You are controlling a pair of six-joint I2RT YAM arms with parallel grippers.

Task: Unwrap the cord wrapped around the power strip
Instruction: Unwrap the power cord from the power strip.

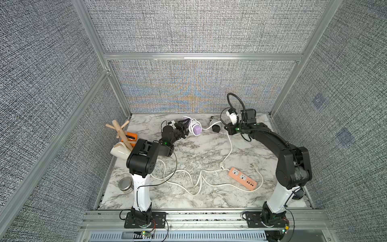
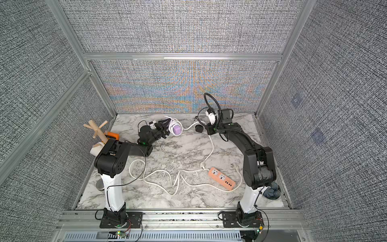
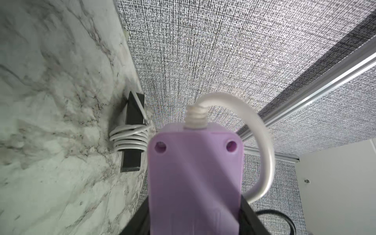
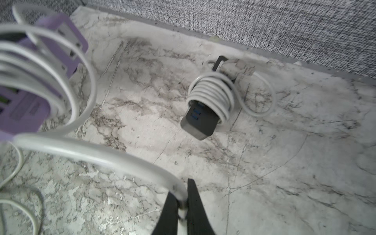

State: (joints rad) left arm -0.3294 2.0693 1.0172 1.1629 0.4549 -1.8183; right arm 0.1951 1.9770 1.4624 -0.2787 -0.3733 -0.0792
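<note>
Left wrist view, purple power strip (image 3: 195, 173) cropped below, white cord (image 3: 267, 154) blurred

1. Left arm (image 1: 142, 159): base fixed at the near edge of the table (image 1: 209, 201), left side. White lower link upright, elbow raised, forearm reaching toward the far edge.
2. Left gripper (image 1: 186, 127): held low near the far edge, left of centre. Jaws stand partly apart, clamped on both sides of the purple power strip (image 1: 196, 130).
3. Right arm (image 1: 293, 167): base fixed at the near edge, right side. White lower link leans outward, elbow high, forearm stretched toward the middle of the far edge, wrist turned inward.
4. Right gripper (image 4: 183, 204): above the table near the far edge. Jaws closed, the white cord (image 4: 101, 154) pinched between the fingertips.
</note>
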